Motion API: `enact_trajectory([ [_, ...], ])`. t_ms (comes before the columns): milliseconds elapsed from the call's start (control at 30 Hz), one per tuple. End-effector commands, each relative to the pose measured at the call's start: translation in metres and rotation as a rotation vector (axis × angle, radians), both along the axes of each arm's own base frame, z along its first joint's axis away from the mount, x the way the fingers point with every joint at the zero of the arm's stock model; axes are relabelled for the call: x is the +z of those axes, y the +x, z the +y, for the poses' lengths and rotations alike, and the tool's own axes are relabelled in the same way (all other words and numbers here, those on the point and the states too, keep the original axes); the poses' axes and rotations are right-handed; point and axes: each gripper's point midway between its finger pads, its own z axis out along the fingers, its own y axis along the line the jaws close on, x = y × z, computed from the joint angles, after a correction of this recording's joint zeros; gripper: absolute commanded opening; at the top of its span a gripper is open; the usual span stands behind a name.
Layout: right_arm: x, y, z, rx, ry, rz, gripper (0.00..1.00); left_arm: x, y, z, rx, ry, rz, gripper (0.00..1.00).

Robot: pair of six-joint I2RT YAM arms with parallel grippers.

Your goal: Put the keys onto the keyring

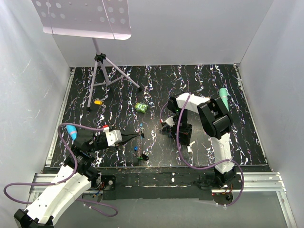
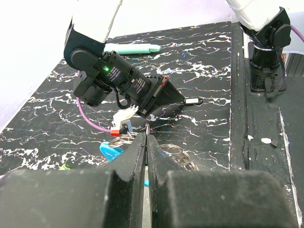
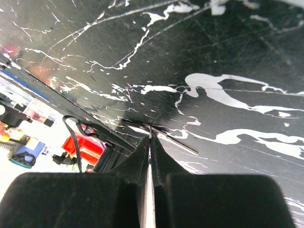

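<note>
Left gripper (image 2: 146, 136), pinching the keyring (image 2: 177, 153) at lower centre, should hold steady while the right gripper (image 3: 150, 134), pressed together and empty, fetches the white piece by its tip.

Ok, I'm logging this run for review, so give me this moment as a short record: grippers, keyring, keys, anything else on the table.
left gripper: shut, tip right at the keyring; it pinches a loop
right gripper: shut, tip low over the table, nothing seen held
keyring: wire loops with blue pieces on them, hanging from the left tip
keys: one small blue piece hanging with the keyring from the left tip
other items: green lump, orange piece, mint marker, tripod
</note>
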Motion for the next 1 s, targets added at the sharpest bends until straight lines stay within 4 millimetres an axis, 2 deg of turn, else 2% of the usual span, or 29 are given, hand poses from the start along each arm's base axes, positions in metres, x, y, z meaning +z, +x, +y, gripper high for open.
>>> enact_trajectory([
  [0, 0.0148, -0.0064, -0.0011, -0.026, -0.004, 0.042, 0.07, 0.0237, 0.0007, 0.0012, 0.006, -0.031, -0.064, 0.00],
  [967, 0.0193, -0.0118, 0.0008, -0.109, 0.029, 0.076, 0.18, 0.0244, 0.0001, 0.0014, 0.004, -0.032, -0.069, 0.00],
])
